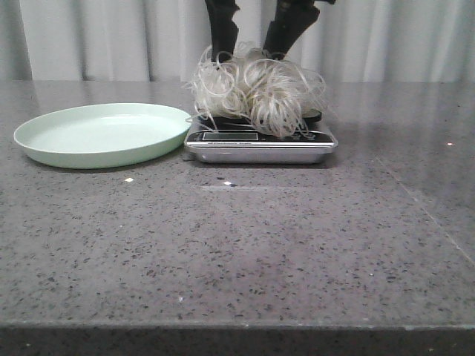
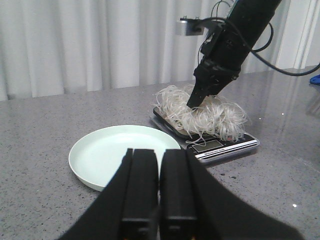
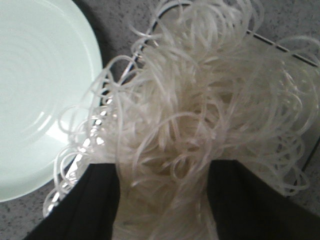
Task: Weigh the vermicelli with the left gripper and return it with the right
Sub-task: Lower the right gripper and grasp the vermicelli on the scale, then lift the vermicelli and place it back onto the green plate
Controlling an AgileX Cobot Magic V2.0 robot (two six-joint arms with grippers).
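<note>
Right hand [image 2: 200, 100] reaches down into the vermicelli [image 1: 256, 93], its two fingers [image 3: 85, 205] spread on either side of the tangle with noodles filling the gap; whether they grip it I cannot tell. Vermicelli sits on the scale [image 1: 260, 142], just beside the mint plate [image 1: 102, 133] on the bench [image 1: 245, 245]. Left hand [image 2: 159, 200] is clenched on nothing, well apart from the scale.

One tangle of vermicelli [image 1: 256, 93] is counted. One scale [image 1: 260, 142] is seen beneath it. One plate [image 1: 104, 134] is found at nine o'clock from the scale. Two grippers are counted: the left gripper [image 2: 159, 190] and the right gripper [image 3: 162, 200]. One table [image 1: 237, 252] is seen under everything.
</note>
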